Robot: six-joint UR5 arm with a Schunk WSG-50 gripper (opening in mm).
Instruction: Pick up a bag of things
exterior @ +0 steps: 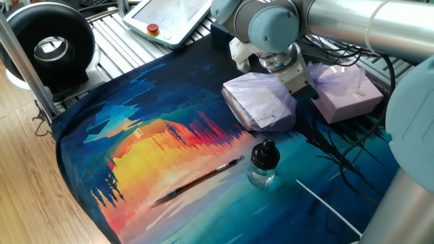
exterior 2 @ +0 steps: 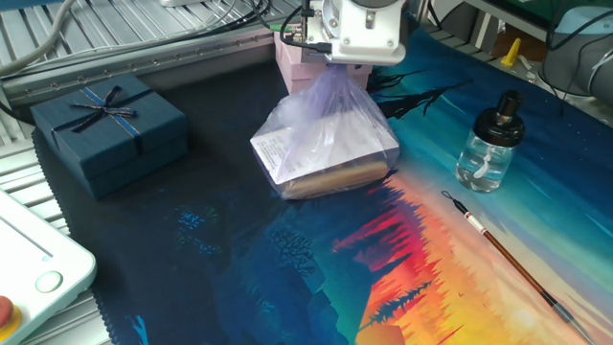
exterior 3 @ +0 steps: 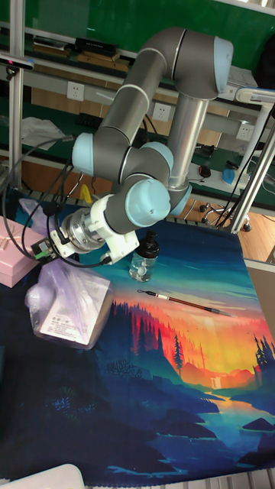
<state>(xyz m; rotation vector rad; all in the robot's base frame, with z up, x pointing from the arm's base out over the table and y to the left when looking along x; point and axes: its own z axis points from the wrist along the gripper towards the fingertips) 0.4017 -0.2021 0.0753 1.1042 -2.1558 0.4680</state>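
Note:
The bag of things (exterior 2: pixel 326 144) is a thin pale-lilac plastic bag with a whitish block inside. It rests on the painted cloth, in front of the pink gift box (exterior 2: pixel 299 59). Its gathered top is drawn up into my gripper (exterior 2: pixel 340 71), which is shut on it just above the block. The plastic is stretched taut between block and fingers. In one fixed view the bag (exterior: pixel 261 102) lies left of the gripper (exterior: pixel 305 83). In the tall view the bag (exterior 3: pixel 69 307) sits below the gripper (exterior 3: pixel 44 258). The fingertips are mostly hidden by plastic.
A dark navy gift box (exterior 2: pixel 110 125) stands to the left. A glass bottle (exterior 2: pixel 488 144) and a paintbrush (exterior 2: pixel 508 259) lie to the right on the cloth. The pink box (exterior: pixel 346 91) is right behind the gripper. A teach pendant (exterior: pixel 169 17) lies beyond the cloth edge.

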